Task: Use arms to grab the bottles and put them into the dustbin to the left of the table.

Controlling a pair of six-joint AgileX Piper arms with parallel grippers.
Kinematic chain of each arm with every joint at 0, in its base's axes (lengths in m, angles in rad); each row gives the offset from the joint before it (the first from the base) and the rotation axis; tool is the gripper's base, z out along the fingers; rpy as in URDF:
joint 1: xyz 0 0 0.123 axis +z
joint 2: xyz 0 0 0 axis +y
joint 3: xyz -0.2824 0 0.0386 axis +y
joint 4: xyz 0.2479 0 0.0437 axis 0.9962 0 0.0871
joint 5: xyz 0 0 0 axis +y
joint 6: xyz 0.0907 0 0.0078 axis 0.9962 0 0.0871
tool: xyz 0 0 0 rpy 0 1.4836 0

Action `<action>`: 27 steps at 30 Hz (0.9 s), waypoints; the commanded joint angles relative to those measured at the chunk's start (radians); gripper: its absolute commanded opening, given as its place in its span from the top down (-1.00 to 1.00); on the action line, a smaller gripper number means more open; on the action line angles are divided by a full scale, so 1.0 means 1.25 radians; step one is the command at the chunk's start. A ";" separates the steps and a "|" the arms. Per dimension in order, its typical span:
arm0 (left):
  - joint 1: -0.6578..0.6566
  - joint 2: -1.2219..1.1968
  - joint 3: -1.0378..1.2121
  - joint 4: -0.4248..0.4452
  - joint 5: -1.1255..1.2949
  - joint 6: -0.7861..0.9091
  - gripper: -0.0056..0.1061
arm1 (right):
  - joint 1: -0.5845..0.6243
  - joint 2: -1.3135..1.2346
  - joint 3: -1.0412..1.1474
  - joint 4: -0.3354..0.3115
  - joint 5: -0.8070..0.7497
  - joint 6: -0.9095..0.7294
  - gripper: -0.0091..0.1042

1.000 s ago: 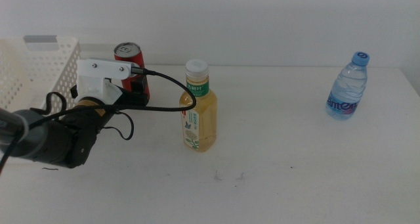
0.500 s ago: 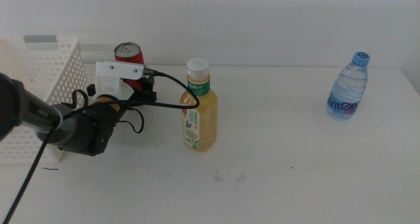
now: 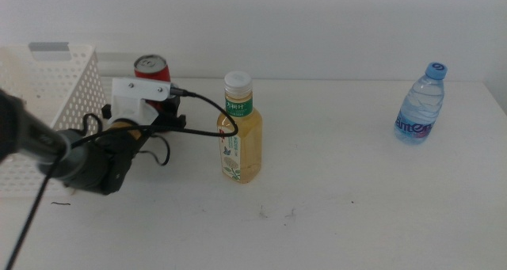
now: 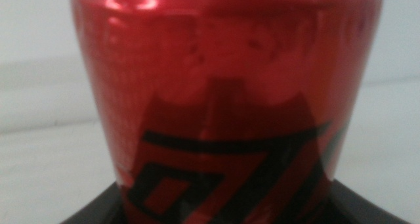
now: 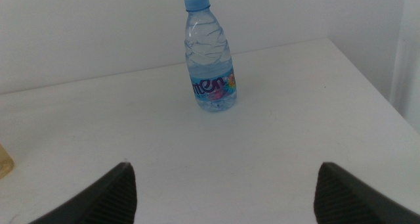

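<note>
Clearly the left pincer (image 3: 162, 112) sits at the red cola can (image 3: 150, 67), which fills the left wrist view between its jaws, apparently pinched, beside the white dustbin (image 3: 47, 88) so the carry over its rim is short. Meanwhile the yellow tea bottle (image 3: 239, 131) stands upright mid-surface (image 3: 356, 191), and the water bottle (image 5: 211, 56) stands far right, ahead of the waiting right pincer (image 5: 223, 191), whose jaws are spread wide.

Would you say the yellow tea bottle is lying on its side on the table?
No, the yellow tea bottle stands upright on the table, white cap on top.
</note>
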 commanded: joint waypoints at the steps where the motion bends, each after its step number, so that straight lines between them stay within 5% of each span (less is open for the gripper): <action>1: 0.002 -0.068 0.050 0.007 -0.029 0.004 0.56 | -0.006 -0.004 0.002 -0.009 -0.004 -0.003 -0.65; 8: -0.026 -0.347 0.244 0.003 0.064 -0.030 0.62 | -0.006 -0.004 0.002 -0.009 -0.004 -0.003 -0.65; 12: -0.066 -0.560 0.231 0.012 0.438 -0.121 0.62 | -0.006 -0.004 0.002 -0.009 -0.004 -0.003 -0.65; 20: -0.070 -0.709 -0.003 -0.021 1.097 -0.101 0.62 | -0.006 -0.004 0.002 -0.009 -0.004 -0.003 -0.65; 27: 0.097 -0.608 -0.342 -0.043 1.513 0.088 0.62 | -0.006 -0.004 0.002 -0.009 -0.004 -0.003 -0.65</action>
